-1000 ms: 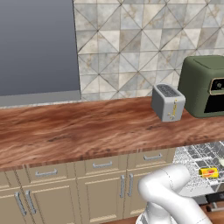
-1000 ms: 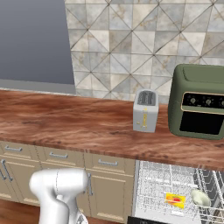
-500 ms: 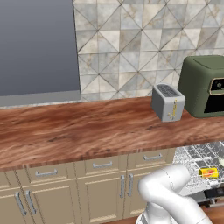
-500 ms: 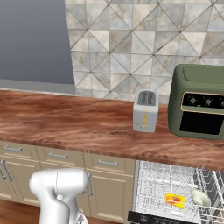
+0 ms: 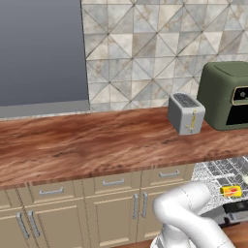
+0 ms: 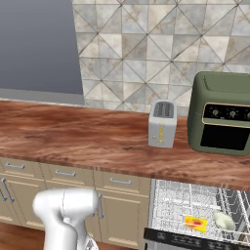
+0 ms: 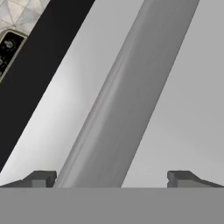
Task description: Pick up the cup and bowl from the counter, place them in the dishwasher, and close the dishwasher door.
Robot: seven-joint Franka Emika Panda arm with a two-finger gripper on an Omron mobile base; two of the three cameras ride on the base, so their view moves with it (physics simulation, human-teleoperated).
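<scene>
Claw (image 7: 109,177) spread wide astride the dishwasher door (image 7: 183,109) handle bar (image 7: 127,100), gripping nothing.

Kitchen, wood counter (image 6: 73,136), toaster (image 6: 162,123), oven (image 6: 222,120), open dishwasher (image 6: 195,210)

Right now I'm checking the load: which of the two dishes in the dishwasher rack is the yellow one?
The cup, yellow with a red-orange part, lying left of the pale bowl in the rack.

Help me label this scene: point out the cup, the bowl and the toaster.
cup (image 6: 195,223), right base view, its yellow side in the rack.
bowl (image 6: 224,221), right base view, its pale inside.
toaster (image 6: 161,124), right base view, its front face.
</scene>
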